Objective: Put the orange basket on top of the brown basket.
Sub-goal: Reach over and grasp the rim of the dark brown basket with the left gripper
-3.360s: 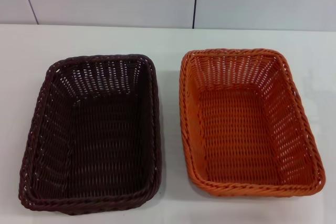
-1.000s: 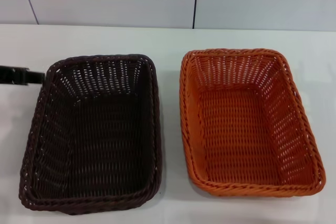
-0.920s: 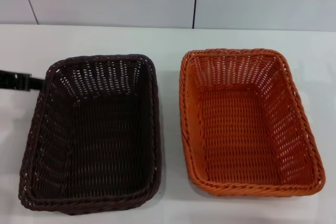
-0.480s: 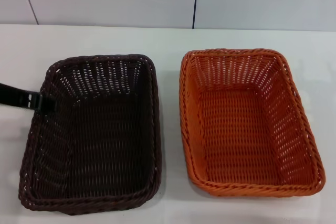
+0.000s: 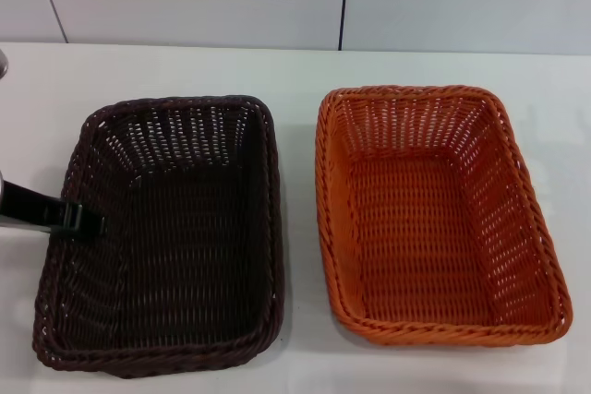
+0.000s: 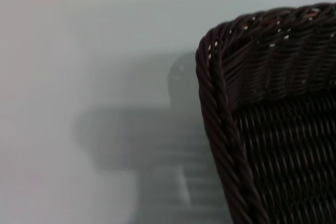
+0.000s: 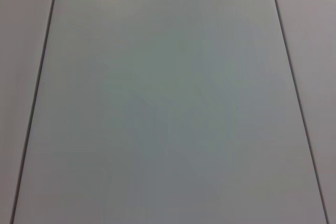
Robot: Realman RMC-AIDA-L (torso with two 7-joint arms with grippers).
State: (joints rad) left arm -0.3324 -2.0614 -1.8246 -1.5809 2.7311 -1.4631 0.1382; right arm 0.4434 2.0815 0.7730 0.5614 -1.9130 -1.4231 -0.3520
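On the white tabletop the brown basket sits at about 8 o'clock in the head view and the orange basket at about 4 o'clock, side by side with a strip of bare surface between them, both upright. The left gripper reaches in from 9 o'clock to the brown basket's left rim; whether it is open or closed I cannot tell. The right gripper is out of sight.
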